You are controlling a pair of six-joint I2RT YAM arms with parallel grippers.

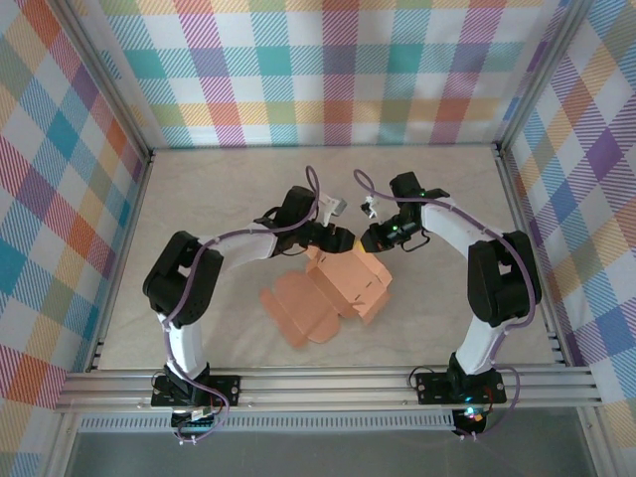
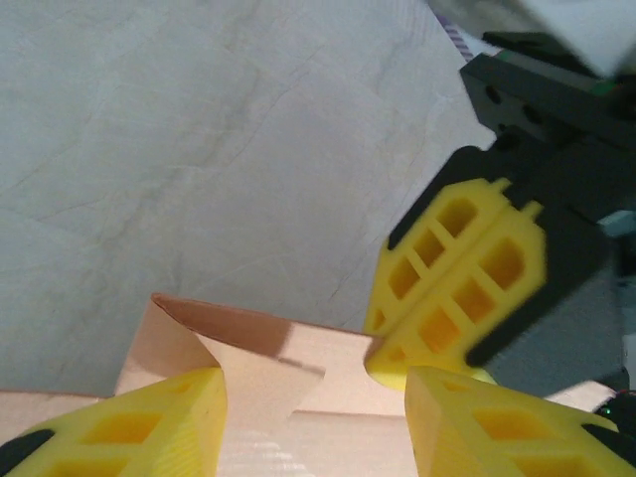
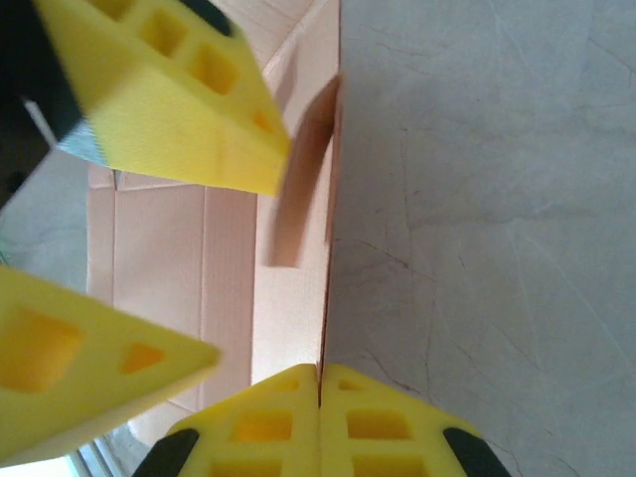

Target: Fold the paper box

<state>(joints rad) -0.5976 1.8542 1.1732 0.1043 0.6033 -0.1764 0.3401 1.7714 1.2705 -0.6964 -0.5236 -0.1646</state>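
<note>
The paper box [image 1: 338, 288] is partly folded, its near flaps lying flat. The right pincer [image 3: 320, 383] clenches its raised edge; the left pincer [image 2: 313, 397] straddles it, released.

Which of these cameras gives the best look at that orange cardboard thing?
The top external view: the paper box appears whole there, with flat flaps in front and raised walls behind. The left wrist view catches a folded upper edge up close; the right wrist view looks along one thin wall and some inner panels.
</note>
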